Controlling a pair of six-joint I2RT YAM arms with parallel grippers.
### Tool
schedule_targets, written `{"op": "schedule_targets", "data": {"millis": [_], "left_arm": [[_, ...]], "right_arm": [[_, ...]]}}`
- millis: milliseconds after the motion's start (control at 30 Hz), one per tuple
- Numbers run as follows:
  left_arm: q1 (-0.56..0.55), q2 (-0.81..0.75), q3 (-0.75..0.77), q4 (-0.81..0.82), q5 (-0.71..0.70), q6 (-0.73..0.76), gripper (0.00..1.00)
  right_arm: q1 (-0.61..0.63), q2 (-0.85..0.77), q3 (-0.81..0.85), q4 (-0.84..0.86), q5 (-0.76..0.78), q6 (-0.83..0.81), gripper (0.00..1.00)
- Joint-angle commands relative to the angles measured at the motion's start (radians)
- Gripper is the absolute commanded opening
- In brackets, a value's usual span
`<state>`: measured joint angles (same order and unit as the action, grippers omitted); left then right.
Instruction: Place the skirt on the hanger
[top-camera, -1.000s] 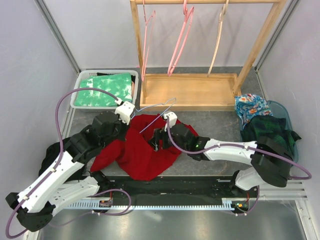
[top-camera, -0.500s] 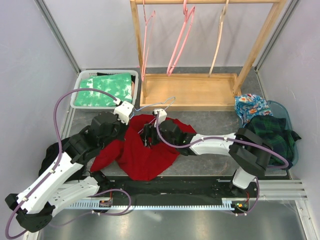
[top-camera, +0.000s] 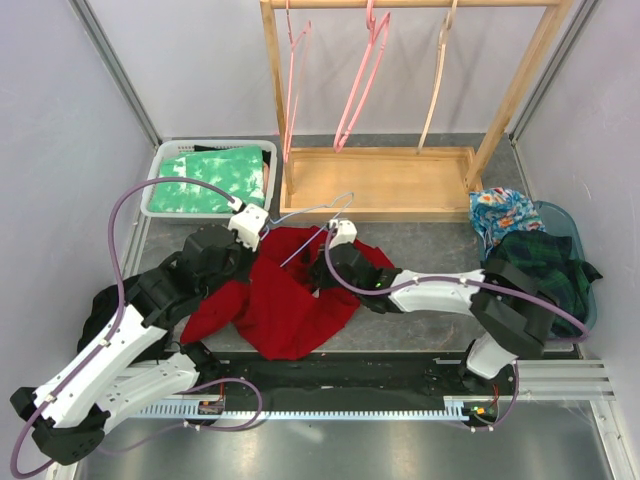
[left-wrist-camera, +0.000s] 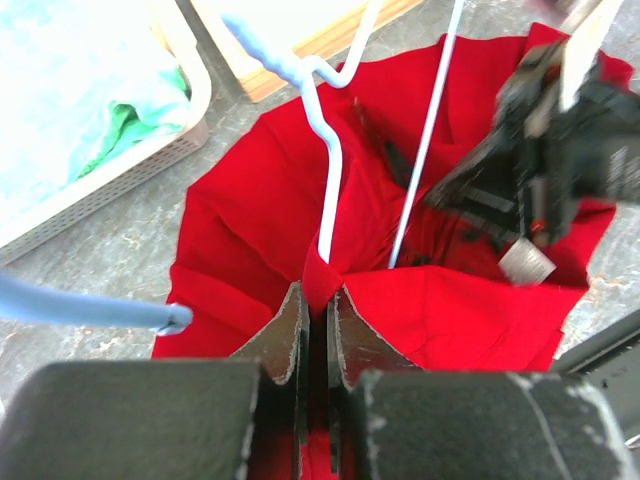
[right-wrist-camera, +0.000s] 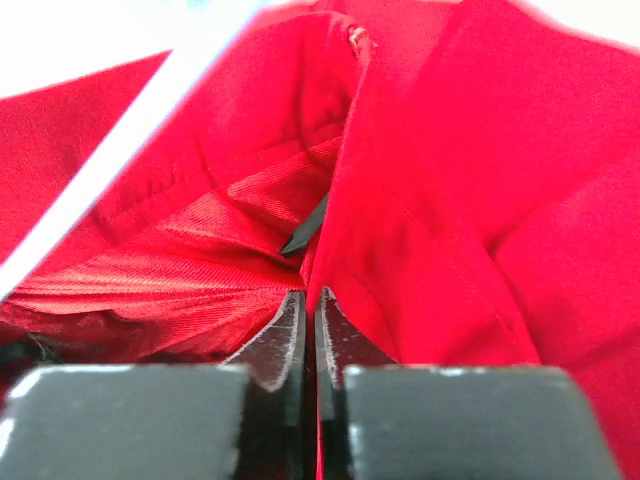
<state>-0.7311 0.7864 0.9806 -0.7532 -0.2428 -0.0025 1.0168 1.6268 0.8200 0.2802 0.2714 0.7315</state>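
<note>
From above — red skirt (top-camera: 285, 300) spread on the grey surface (top-camera: 430, 245) between the two arms, both arms reaching onto its far half, fingertips hidden there. Closer, from the left wrist: left tool (left-wrist-camera: 318, 310) all but closed, pinching a fold of skirt right at the foot of the pale blue wire hanger (left-wrist-camera: 330, 195). From the right wrist — right tool (right-wrist-camera: 309, 315) closed on another red fold, hanger only a pale blur.
</note>
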Motion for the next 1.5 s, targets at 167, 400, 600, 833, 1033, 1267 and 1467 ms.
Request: {"op": "schedule_targets", "data": {"millis": [167,400,600,833,1033,1267,1467], "left_arm": [[0.002,-0.044,0.029,0.064,-0.036,-0.013,0.02],[0.002,-0.039,0.032,0.066,-0.013,-0.005,0.02],[0.002,-0.082,0.003,0.064,0.088,0.001,0.02],[0.002,-0.046,-0.022,0.083,0.132,-0.062,0.02],[0.002,0.08,-0.057,0.089,0.131,-0.215,0.02],[0.001,0.047,-0.088,0.083,0.171,-0.188,0.02],[0.001,-0.021,-0.092,0.078,0.22,-0.136,0.02]], "right_arm": [[-0.139,-0.286,-0.122,-0.223,0.199,-0.046,0.0],[-0.217,-0.47,-0.153,-0.337,0.242,-0.075,0.0],[-0.346,-0.548,-0.189,-0.352,0.207,-0.089,0.0],[-0.36,-0.564,-0.271,-0.248,0.033,-0.086,0.13],[-0.36,-0.495,-0.404,-0.127,-0.087,-0.032,0.22],[-0.36,-0.479,-0.362,-0.165,-0.028,-0.041,0.02],[-0.389,-0.453,-0.159,-0.277,0.06,-0.095,0.0]]}}
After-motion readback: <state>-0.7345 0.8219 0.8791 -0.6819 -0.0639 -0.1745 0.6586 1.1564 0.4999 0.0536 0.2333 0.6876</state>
